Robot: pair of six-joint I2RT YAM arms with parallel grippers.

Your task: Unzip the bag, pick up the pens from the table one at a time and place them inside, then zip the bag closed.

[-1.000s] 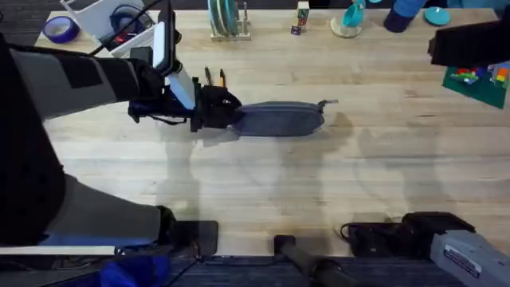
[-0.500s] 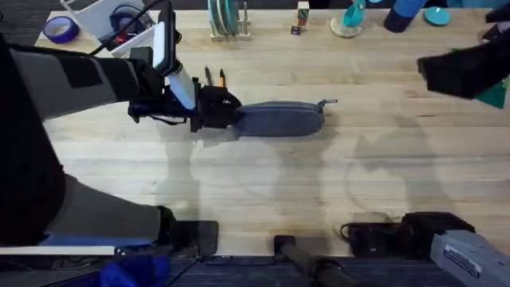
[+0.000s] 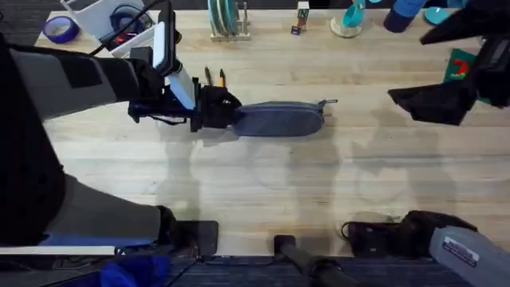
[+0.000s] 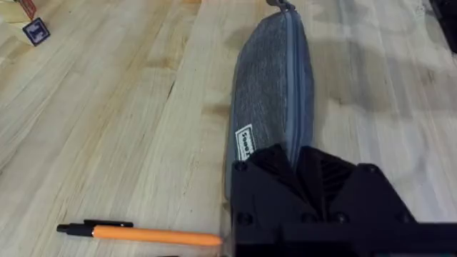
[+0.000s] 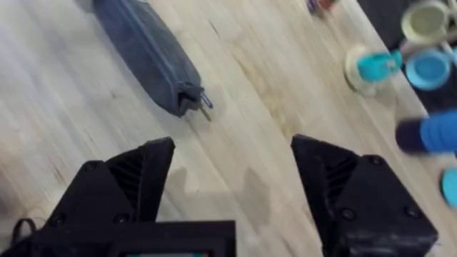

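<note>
Left gripper is clamped on the near-left end of the bag, fingers closed over the fabric; the wrist view shows the zipper running away from the black fingers. Right gripper hangs above the table at the right, jaws spread wide, well apart from the bag. Orange pen lies just beside the left gripper. Two pens sit behind it.

Left gripper low, fingers closed together; right gripper raised, fingers spread wide.
</note>
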